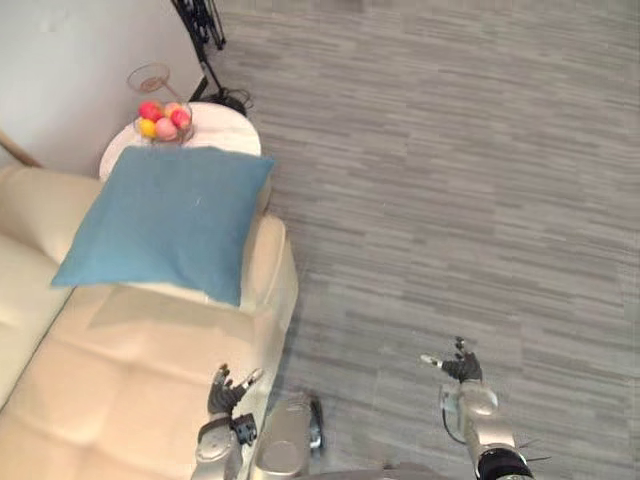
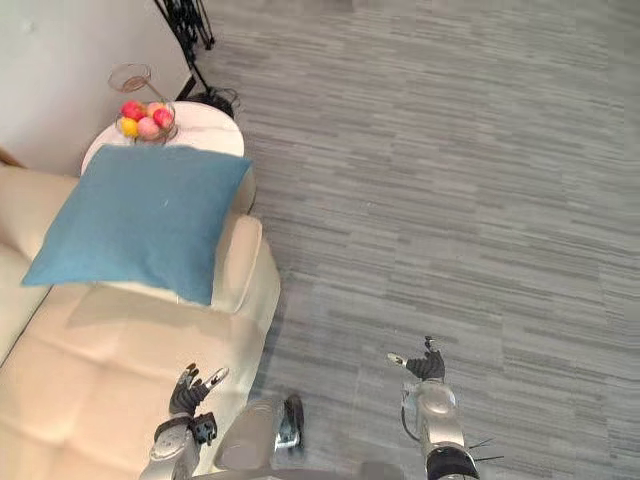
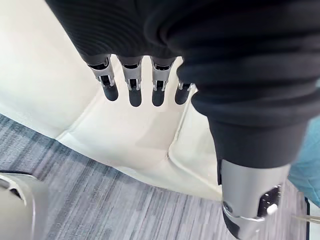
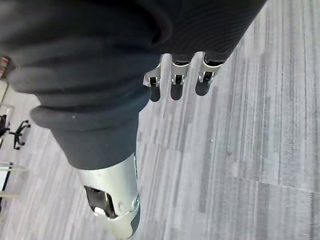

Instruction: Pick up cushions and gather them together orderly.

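A blue cushion point(image 1: 165, 222) lies tilted across the arm of the cream sofa point(image 1: 110, 390), its upper edge leaning toward the side table. My left hand point(image 1: 224, 392) hovers over the sofa seat's front corner, fingers point(image 3: 131, 87) relaxed and holding nothing. My right hand point(image 1: 460, 367) hangs over the grey floor to the right, fingers point(image 4: 175, 80) loosely extended, nothing in it. A sliver of the blue cushion point(image 3: 307, 172) shows past my left thumb. Both hands are well short of the cushion.
A round white side table point(image 1: 220, 125) stands behind the sofa arm with a glass bowl of coloured balls point(image 1: 163, 120) and a stemmed glass point(image 1: 150, 78). A black stand's base point(image 1: 210, 45) sits by the wall. Grey plank floor point(image 1: 450, 200) spreads to the right.
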{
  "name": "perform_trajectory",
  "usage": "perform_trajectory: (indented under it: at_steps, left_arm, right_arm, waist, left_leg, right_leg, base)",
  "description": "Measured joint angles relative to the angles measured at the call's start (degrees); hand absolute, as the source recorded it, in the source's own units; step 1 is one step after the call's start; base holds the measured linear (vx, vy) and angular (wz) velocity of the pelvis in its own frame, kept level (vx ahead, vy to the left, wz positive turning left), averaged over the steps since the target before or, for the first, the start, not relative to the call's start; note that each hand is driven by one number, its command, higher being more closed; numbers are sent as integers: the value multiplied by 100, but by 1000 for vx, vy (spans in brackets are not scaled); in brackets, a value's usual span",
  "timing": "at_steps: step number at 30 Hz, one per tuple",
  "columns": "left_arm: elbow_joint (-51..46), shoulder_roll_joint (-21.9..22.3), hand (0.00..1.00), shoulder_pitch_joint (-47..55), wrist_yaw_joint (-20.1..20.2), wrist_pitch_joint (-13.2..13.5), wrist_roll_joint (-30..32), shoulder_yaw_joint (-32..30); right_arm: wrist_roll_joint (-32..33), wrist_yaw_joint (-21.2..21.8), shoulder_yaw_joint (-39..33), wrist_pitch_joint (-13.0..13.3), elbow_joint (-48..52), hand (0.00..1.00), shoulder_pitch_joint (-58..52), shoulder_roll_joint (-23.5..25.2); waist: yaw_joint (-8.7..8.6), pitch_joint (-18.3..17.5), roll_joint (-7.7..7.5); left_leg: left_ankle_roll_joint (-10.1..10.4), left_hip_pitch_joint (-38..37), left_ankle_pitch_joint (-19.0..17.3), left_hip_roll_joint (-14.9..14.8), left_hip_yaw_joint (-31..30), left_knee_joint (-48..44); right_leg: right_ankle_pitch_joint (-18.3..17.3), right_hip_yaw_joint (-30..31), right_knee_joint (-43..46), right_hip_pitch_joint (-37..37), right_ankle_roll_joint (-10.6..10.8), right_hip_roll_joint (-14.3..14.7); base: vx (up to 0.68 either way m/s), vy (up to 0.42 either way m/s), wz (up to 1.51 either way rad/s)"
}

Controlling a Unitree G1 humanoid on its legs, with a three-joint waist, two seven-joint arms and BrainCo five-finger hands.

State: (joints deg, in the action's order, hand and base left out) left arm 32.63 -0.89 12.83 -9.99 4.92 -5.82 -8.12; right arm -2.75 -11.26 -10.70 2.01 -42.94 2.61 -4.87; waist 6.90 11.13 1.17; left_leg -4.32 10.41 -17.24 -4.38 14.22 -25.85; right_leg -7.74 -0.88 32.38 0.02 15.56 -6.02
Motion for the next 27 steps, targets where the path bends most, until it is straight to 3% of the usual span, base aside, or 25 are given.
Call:
perform_trajectory:
  at_steps: [1, 2, 3, 4, 5, 7, 9, 10, 11, 12, 13, 14, 16, 17, 18, 20, 22, 23, 24, 26, 27]
  left_arm:
    - [84, -59, 0, -32, -2, -22, -2, 70]
    - [137, -175, 0, -52, 2, -74, -1, 170]
    - [138, -179, 0, -46, 0, -75, -3, 192]
    - [135, -152, 0, -33, -7, -73, -12, 194]
    - [124, -153, 0, -45, -8, -72, -16, 193]
    - [93, -148, 0, -159, -8, -67, -28, 185]
    - [112, -119, 0, -299, -10, -68, -32, 175]
    - [129, -95, 0, -385, -21, -69, -28, 144]
    - [145, -82, 0, -380, -25, -69, -26, 104]
    - [144, -103, 0, -363, -37, -69, -25, 80]
    - [273, 80, 0, -384, -76, -108, -30, 36]
    - [258, 153, 0, -390, -78, -106, -28, 37]
    - [211, 238, 0, -354, -85, -77, -36, 77]
    - [138, 244, 0, -344, -85, -67, -46, 96]
    - [87, 251, 0, -350, -87, -65, -59, 94]
    - [-43, 269, 0, -354, -83, -54, -81, 98]
    - [-66, 201, 0, -387, -29, -51, -80, 111]
    - [-57, 171, 0, -386, -5, -53, -78, 157]
    - [-25, 124, 0, -387, -3, -61, -74, 290]
    - [8, 53, 0, -432, 0, -68, -73, 364]
    - [11, -9, 0, -410, -3, -67, -72, 354]
  right_arm:
    - [-12, 1, 9, -7, -18, 0, 15, 8]
    - [-15, 18, -1, -51, -111, 0, -106, -5]
    - [-14, 15, -19, -89, -131, 0, -170, -22]
    - [-15, 17, -11, -122, -131, 0, -268, -49]
    - [-15, 19, 2, -123, -123, 0, -266, -46]
    - [-14, 27, -1, -113, -113, 0, -259, -51]
    - [-13, 29, -5, -114, -57, 0, -313, -61]
    - [-9, 29, -14, -115, 53, 0, -398, -60]
    - [-9, 25, -24, -100, 207, 0, -531, -64]
    - [-7, 22, -29, -95, 250, 0, -610, -61]
    - [-5, 23, -56, -122, 223, 0, -656, -156]
    - [-3, 11, -116, -124, 324, 0, -624, -172]
    - [0, 10, -271, -119, 507, 0, -615, -168]
    - [20, 10, -271, -67, 621, 0, -695, -161]
    - [45, 9, -275, -54, 623, 0, -698, -158]
    - [70, 7, -294, -12, 641, 0, -672, -104]
    - [278, -1, -340, 35, 654, 0, -680, 56]
    - [305, -9, -356, 47, 544, 0, -598, 118]
    - [344, -13, -448, 35, 356, 0, -442, 85]
    - [434, -40, -552, 4, 207, 0, -396, 28]
    - [454, -41, -523, -9, 115, 0, -373, 30]
  waist:
    - [-28, 12, -92]
    - [-82, 12, -245]
    - [-160, 16, -250]
    - [-296, 44, -181]
    - [-303, 60, -112]
    - [-309, 85, -16]
    - [-363, 115, 48]
    - [-450, 107, 33]
    - [-471, 97, 9]
    - [-463, 90, -58]
    - [-385, 110, 219]
    - [-307, 109, 214]
    - [-295, 96, 163]
    - [-316, 61, 150]
    - [-297, 62, 121]
    - [-280, 58, 102]
    - [-270, 1, -110]
    - [-276, -5, -205]
    - [-287, -2, -197]
    - [-295, -51, -105]
    - [-265, -47, -143]
  left_leg:
    - [-17, -150, -26, 136, -14, 70]
    - [-91, -457, -89, 383, -53, 189]
    - [-134, -614, -122, 464, -160, 220]
    - [-159, -994, -137, 534, -340, 386]
    - [-159, -1280, -135, 529, -448, 573]
    - [-158, -1611, -135, 463, -832, 786]
    - [-155, -1707, -136, 331, -1309, 749]
    - [-64, -1706, -185, 277, -1673, 617]
    - [178, -1723, -307, 235, -1944, 447]
    - [387, -1777, -430, 248, -2088, 356]
    - [659, -1768, -605, 27, -2393, 155]
    - [926, -1639, -447, -10, -2462, 105]
    - [1021, -1534, -118, -56, -2587, 153]
    - [1068, -1391, 117, -147, -2583, 85]
    - [1141, -1322, 207, -232, -2446, 45]
    - [1162, -1016, 504, -592, -1609, -156]
    - [1035, -591, 843, -989, -172, -423]
    - [945, -467, 764, -1022, 467, -266]
    - [899, -410, 810, -948, 1093, 235]
    - [809, -501, 845, -912, 1654, 557]
    - [807, -490, 845, -862, 1641, 623]
  right_leg:
    - [75, 56, 751, -337, 44, -123]
    - [105, 23, 2054, -807, 14, -382]
    - [58, -100, 2495, -954, -69, -497]
    - [-176, -547, 2845, -1157, -472, -656]
    - [-418, -862, 2761, -1378, -807, -712]
    - [-691, -1154, 2035, -1766, -1087, -572]
    - [-681, -805, 842, -1994, -1071, -153]
    - [-451, -178, -44, -2133, -903, 139]
    - [-20, 430, -889, -2042, -880, 318]
    - [554, 721, -1437, -1935, -877, 317]
    - [899, 452, -1209, -1793, -991, 408]
    - [652, 342, -951, -1821, -1093, 313]
    - [312, -75, -504, -1806, -1246, 85]
    - [33, -610, -371, -1568, -1283, -164]
    - [-32, -843, -419, -1427, -1318, -249]
    - [-65, -1481, -767, -975, -1364, -330]
    - [-62, -2111, -1480, -382, -1365, -403]
    - [-29, -2316, -1728, -253, -1331, -447]
    - [-1, -2589, -1778, -225, -1289, -535]
    - [41, -2776, -1803, -209, -1224, -554]
    - [93, -2774, -1892, -152, -1194, -511]
  base:
    - [510, 99, 7]
    - [330, 43, 44]
    - [515, 12, 82]
    - [459, 2, 74]
    - [553, -4, 59]
    - [465, -78, 61]
    - [456, -195, 116]
    - [458, -286, 164]
    - [477, -306, 159]
    - [560, -382, 141]
    - [432, -305, 117]
    - [441, -373, 142]
    - [256, -274, 167]
    - [202, -217, 189]
    - [231, -253, 233]
    - [181, -221, 177]
    - [140, -132, 192]
    - [109, -18, 173]
    - [78, 43, 126]
    - [50, 90, 87]
    - [68, 111, 60]
